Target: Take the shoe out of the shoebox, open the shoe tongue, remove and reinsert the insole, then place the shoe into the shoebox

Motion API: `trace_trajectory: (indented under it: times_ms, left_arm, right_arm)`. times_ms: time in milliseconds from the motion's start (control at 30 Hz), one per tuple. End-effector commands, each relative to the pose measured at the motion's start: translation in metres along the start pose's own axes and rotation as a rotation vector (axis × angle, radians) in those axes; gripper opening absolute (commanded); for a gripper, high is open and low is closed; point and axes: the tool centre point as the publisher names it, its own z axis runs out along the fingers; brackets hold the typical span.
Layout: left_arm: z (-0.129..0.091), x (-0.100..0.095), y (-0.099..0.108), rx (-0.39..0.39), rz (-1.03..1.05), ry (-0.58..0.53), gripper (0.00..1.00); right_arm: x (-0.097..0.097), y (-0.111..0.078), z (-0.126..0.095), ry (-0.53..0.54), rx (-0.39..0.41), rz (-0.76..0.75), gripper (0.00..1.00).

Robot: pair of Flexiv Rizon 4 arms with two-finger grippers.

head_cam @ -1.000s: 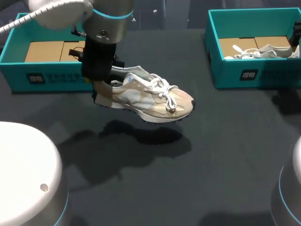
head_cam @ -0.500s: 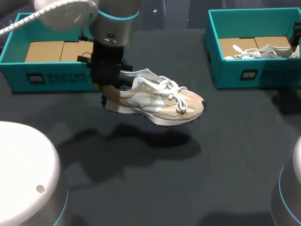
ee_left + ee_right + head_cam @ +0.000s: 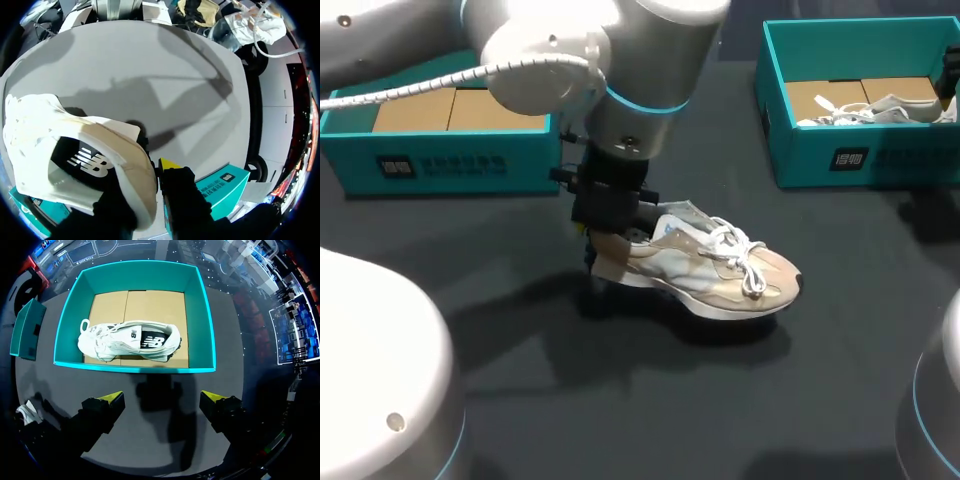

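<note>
Beige upper, white laces: the shoe (image 3: 715, 275) is hanging out of the left shoebox (image 3: 440, 165), near the middle of the bench (image 3: 840, 330), toe pointing toward your right side. Its sole is still well above the surface, on its way down.

Your left claw (image 3: 150, 175) is clamping the heel collar, one finger inside the shoe and one outside. Judging from this, you are finishing step one, the take-out.

The laces are lying tied and the tongue is not pulled open. The insole (image 3: 85, 162) is showing inside the shoe in the left wrist view. You are therefore facing the tongue, the insole out and back in, and the return to the box.

Your right claw (image 3: 164, 399) is hanging open and empty over the right shoebox (image 3: 135, 365), where a white shoe (image 3: 130, 340) is lying.
</note>
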Motion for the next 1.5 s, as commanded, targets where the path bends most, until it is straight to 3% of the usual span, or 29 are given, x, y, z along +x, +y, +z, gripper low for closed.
trace_trajectory:
  times_ms: [33,267,400,667,1000,1500]
  left_arm:
    - [0.0,-0.012,0.006,0.012,-0.001,0.028,0.0]
    - [0.0,-0.012,0.006,0.012,-0.001,0.028,0.0]
    - [0.006,-0.022,-0.002,-0.014,-0.009,-0.005,0.0]
    - [0.031,-0.046,-0.013,-0.003,-0.003,-0.028,0.0]
    - [0.061,-0.061,-0.008,-0.042,-0.014,0.015,0.0]
    - [0.068,-0.076,-0.01,-0.052,-0.02,0.003,0.0]
  right_arm:
    - [0.0,-0.001,0.0,-0.001,-0.002,0.0,1.0]
    - [0.0,-0.001,0.0,-0.001,-0.002,0.0,1.0]
    - [0.0,-0.001,0.0,-0.001,-0.002,0.0,1.0]
    - [0.0,-0.001,0.0,-0.001,-0.002,0.0,1.0]
    - [0.0,-0.001,0.0,-0.001,-0.002,0.0,1.0]
    - [0.0,-0.001,0.0,-0.001,-0.002,0.0,1.0]
